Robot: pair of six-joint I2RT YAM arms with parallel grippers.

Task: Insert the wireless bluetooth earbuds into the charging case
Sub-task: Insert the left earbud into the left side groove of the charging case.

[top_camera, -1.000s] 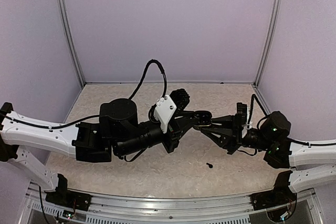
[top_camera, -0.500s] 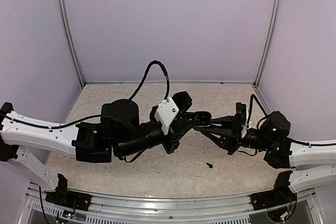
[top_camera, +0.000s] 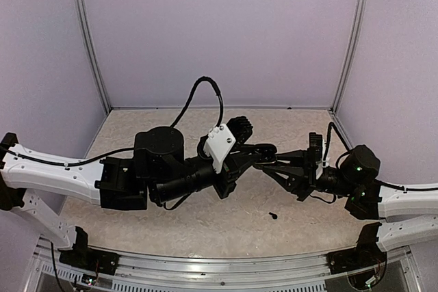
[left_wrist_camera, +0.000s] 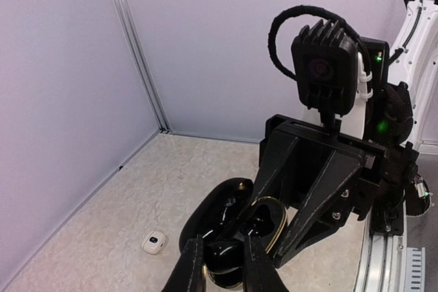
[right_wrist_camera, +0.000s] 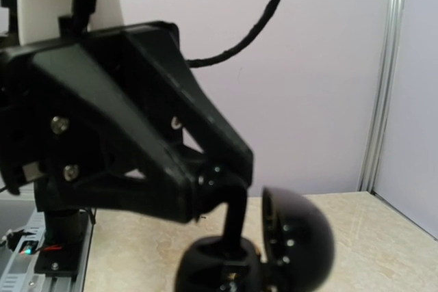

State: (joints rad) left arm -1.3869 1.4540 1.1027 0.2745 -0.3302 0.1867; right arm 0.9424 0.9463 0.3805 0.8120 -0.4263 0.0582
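My left gripper (top_camera: 254, 157) (left_wrist_camera: 222, 273) is shut on a black earbud and holds it above the table, at an open black charging case (left_wrist_camera: 229, 227) with a gold rim. The case's lid (right_wrist_camera: 301, 237) stands open. My right gripper (top_camera: 268, 166) meets it from the right, with its fingers (left_wrist_camera: 321, 203) gripping the case from outside. One black earbud (top_camera: 273, 215) lies on the table near the front. One white earbud (left_wrist_camera: 155, 242) lies on the table to the left of the case.
The beige table (top_camera: 171, 210) is walled by purple panels at the back and sides. In the right wrist view the left gripper's black body (right_wrist_camera: 116, 135) fills the left half, close in front of the camera.
My left arm has shifted slightly to the right with the earbud. The right gripper has stayed still, holding the case.
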